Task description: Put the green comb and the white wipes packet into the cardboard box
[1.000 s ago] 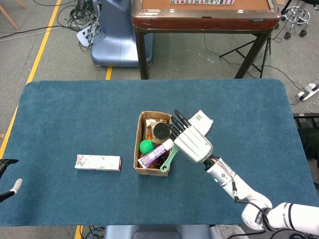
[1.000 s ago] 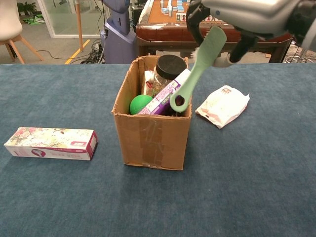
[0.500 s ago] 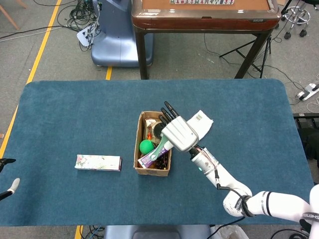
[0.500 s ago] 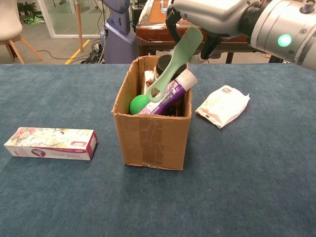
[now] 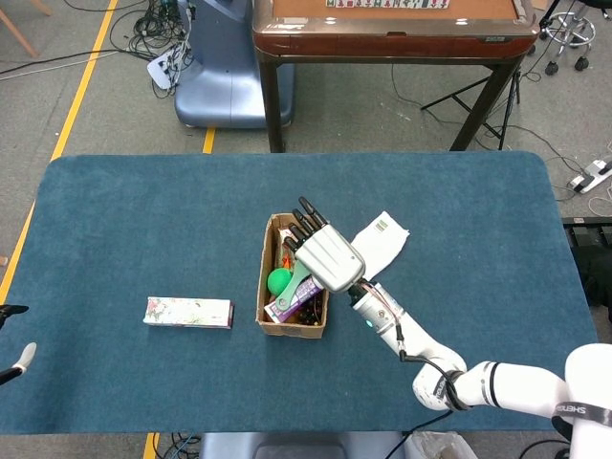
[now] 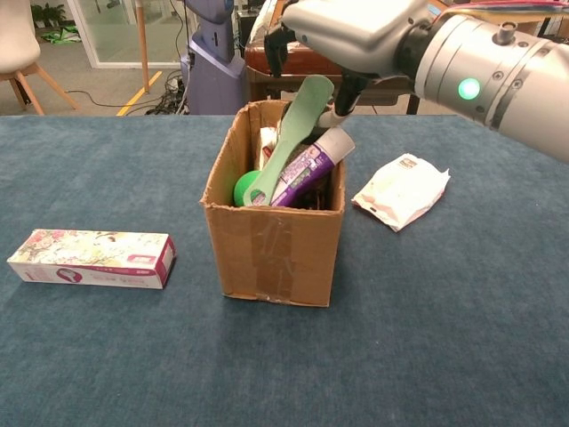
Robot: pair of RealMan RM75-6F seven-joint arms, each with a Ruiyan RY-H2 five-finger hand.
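My right hand (image 5: 325, 256) hovers over the open cardboard box (image 6: 276, 249) and is letting go of the green comb (image 6: 289, 142) at its upper end. The comb hangs slanted, and its ringed lower tip dips inside the box opening, above a green ball (image 6: 244, 187) and a purple tube (image 6: 307, 169). The white wipes packet (image 6: 402, 189) lies flat on the blue table right of the box, untouched; the head view shows the packet (image 5: 384, 237) just beyond my right forearm. Only the fingertips of my left hand (image 5: 19, 361) peek in at the table's near left edge, spread apart and holding nothing.
A pink floral carton (image 6: 89, 258) lies on the table left of the box. The box also holds a dark-lidded jar, mostly hidden by my hand. Beyond the table's far edge stand a brown wooden table (image 5: 392, 29) and a blue-grey machine base (image 5: 225, 76).
My right hand has carried the comb leftward from beside the box's right rim to over its opening, and the comb's lower end has sunk into the box. The wipes packet has not moved.
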